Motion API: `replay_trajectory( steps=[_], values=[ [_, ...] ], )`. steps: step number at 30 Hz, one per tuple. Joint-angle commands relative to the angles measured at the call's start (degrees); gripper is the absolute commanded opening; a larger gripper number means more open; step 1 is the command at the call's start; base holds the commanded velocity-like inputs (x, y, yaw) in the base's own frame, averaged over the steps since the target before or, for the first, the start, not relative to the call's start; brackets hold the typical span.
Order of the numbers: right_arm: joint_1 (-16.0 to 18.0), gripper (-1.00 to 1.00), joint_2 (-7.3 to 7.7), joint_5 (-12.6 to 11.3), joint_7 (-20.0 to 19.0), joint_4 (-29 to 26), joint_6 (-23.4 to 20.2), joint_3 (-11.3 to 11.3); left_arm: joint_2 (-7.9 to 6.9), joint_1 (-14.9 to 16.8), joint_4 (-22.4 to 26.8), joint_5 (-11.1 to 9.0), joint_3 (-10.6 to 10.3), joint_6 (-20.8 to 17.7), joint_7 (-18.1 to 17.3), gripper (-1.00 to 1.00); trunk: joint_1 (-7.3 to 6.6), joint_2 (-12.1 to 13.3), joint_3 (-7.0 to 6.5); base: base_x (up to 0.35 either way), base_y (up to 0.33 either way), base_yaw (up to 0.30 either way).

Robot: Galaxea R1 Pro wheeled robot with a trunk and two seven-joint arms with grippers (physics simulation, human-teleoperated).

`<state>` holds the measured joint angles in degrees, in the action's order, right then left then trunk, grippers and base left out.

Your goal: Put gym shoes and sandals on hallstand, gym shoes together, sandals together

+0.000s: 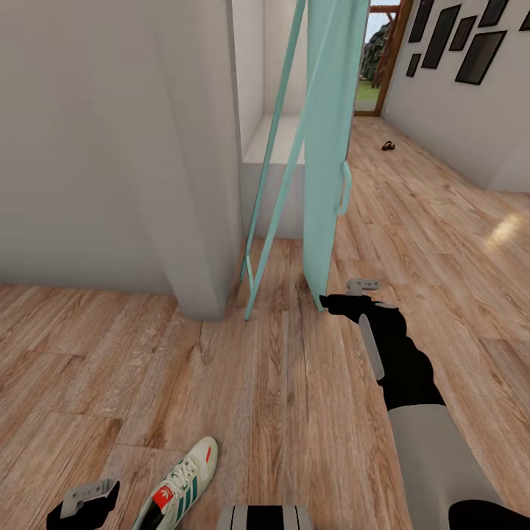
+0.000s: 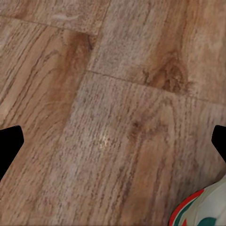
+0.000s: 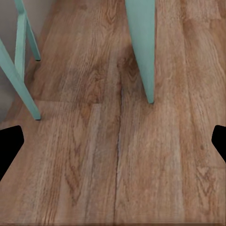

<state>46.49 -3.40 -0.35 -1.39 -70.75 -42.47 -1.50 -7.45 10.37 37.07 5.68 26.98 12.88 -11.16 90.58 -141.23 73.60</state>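
We see one gym shoe lying on the corridor floor at the lower edge of the head view, toe pointing away from the robot, its cream upper, green side stripes and red tongue label visible. In the left wrist view its toe and red-green sole edge sit at one corner of the frame over bare planks.

The left end effector hangs just beside the shoe, apart from it; both fingertips sit far apart at the edges of its wrist view, so it is wide and holds nothing. The right end effector reaches forward near the foot of a turquoise-framed panel; its wrist view shows the fingertips equally spread, wide and empty, above the floor with the turquoise legs ahead.

A small dark object lies on the floor far down the corridor; it is too small for us to identify. A pale grey wall corner stands left of the turquoise frame. Dark picture frames hang on the far right wall.
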Motion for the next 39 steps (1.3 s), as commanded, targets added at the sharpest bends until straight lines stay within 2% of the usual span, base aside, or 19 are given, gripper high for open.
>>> replay_trajectory(
  steps=[1,11,13,20,26,30,32,35,39],
  values=[
    [0.00,1.00,0.03,0.00,0.00,-0.02,-0.07,-0.02,0.00,0.00,-0.01,0.01,0.00,0.04,0.00,1.00,0.00,0.00,0.00,0.000,0.000,0.000],
    [0.00,1.00,0.22,0.00,-0.01,0.05,-0.20,-0.05,0.07,0.00,0.21,0.17,-0.78,0.21,-0.06,1.00,0.00,0.00,0.00,0.000,0.000,0.000],
    [0.00,1.00,0.23,0.06,-0.01,0.02,0.00,-0.02,0.07,0.00,0.46,0.20,-2.79,0.21,-0.01,1.00,0.00,0.00,0.00,0.000,0.000,0.000],
    [0.00,1.00,0.23,0.08,-0.01,0.11,0.09,-0.02,0.07,-0.05,0.64,0.21,-6.28,0.22,0.08,1.00,0.00,0.00,0.00,0.000,0.000,0.000],
    [0.00,1.00,0.23,0.16,-0.01,0.19,0.10,0.15,0.07,-0.34,0.75,0.22,-10.37,0.22,0.09,1.00,0.00,0.00,0.00,0.000,0.000,0.000],
    [0.00,1.00,0.23,0.17,0.05,0.23,0.10,0.17,0.05,-2.66,2.00,0.28,-13.20,0.27,0.09,1.00,0.00,0.00,0.00,0.000,0.000,0.000],
    [0.00,1.00,0.23,0.17,0.05,0.25,0.10,0.18,0.01,-4.89,4.16,0.25,-15.58,0.34,0.09,1.00,0.00,0.00,0.00,0.000,0.000,0.000],
    [0.00,1.00,0.23,0.17,0.05,0.26,0.10,0.18,-0.06,-7.17,7.02,0.28,-17.26,0.37,0.13,1.00,0.00,0.00,0.00,0.000,0.000,0.000],
    [0.00,1.00,0.23,0.17,0.07,0.29,0.10,0.18,-0.12,-9.79,11.24,0.29,-18.06,0.39,0.16,1.00,0.00,0.00,0.00,0.000,0.000,0.000]
  ],
)
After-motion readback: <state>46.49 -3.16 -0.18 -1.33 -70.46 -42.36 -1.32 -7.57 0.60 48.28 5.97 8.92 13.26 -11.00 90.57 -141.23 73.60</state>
